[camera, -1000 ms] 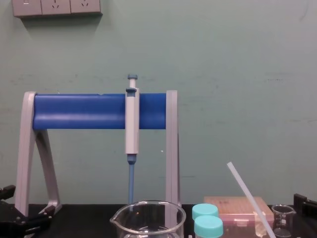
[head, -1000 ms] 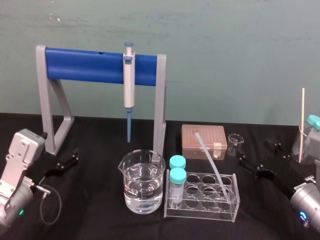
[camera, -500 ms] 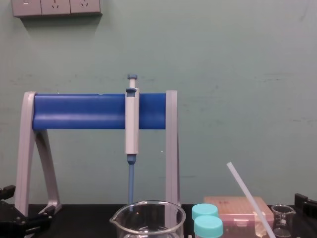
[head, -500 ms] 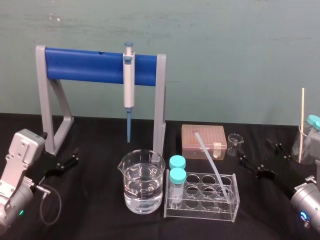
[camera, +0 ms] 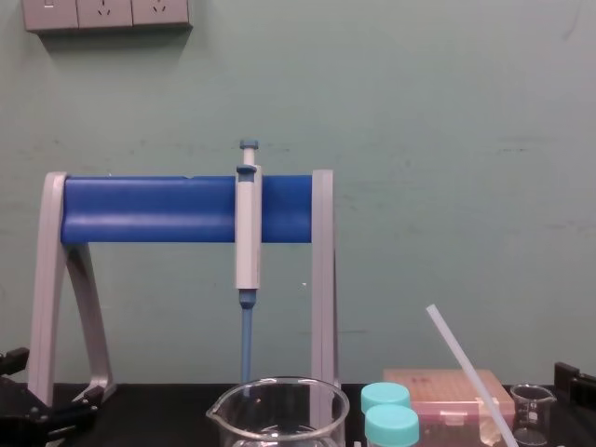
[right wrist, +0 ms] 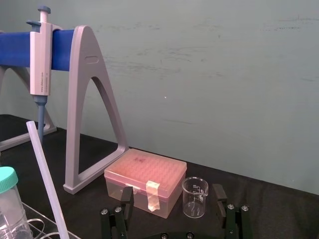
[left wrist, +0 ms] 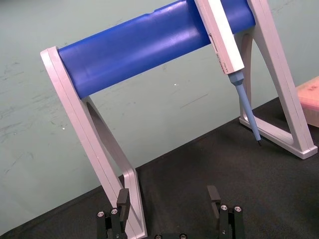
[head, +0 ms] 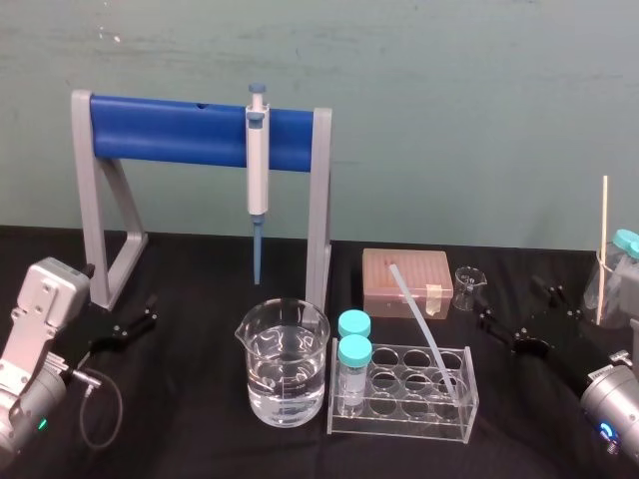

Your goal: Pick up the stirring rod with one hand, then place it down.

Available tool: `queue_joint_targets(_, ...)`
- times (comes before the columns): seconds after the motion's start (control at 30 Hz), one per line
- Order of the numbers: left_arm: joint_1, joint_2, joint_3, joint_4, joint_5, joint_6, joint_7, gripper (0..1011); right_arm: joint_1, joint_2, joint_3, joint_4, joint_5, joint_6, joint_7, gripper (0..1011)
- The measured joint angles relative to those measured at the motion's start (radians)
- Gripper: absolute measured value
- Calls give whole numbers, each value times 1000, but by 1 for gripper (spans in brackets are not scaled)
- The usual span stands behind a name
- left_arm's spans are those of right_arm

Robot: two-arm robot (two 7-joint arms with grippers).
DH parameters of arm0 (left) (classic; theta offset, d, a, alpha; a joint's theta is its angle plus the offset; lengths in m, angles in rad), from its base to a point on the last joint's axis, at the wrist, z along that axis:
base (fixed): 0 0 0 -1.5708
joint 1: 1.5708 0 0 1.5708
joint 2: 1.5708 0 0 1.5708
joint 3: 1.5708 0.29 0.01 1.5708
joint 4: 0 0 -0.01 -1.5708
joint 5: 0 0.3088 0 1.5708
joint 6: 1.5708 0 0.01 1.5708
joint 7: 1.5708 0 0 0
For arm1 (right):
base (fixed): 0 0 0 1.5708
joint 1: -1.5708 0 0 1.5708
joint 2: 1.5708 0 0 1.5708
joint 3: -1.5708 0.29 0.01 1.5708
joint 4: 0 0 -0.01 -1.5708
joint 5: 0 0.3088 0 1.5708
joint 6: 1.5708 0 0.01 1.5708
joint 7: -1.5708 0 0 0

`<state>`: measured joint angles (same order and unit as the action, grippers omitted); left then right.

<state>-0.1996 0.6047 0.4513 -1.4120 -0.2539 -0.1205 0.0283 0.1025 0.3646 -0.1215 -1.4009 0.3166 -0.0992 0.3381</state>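
Observation:
The stirring rod (head: 424, 324) is a long translucent white rod that leans in the clear test tube rack (head: 404, 391), its top end tilted back over the pink box. It also rises at a slant in the chest view (camera: 466, 365) and the right wrist view (right wrist: 47, 181). My right gripper (head: 514, 307) stands open low over the table, to the right of the rack and apart from the rod, with nothing between its fingers (right wrist: 173, 199). My left gripper (head: 140, 314) rests open at the far left by the stand's foot (left wrist: 168, 199).
A blue-and-grey pipette stand (head: 205, 135) with a hanging pipette (head: 258, 165) stands at the back. A beaker of water (head: 285, 364) and two teal-capped tubes (head: 353, 354) sit in front. A pink tip box (head: 407, 282) and small glass beaker (head: 466, 286) lie behind the rack.
My right gripper has stayed still near the table's right side. The rod, the rack and my left arm have stayed where they were.

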Motion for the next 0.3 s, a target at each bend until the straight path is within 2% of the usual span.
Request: queue_joint_targets(0.3,0,0,0,0,0,0,0,1000,0,0,0,0,1,-1,0,1000)
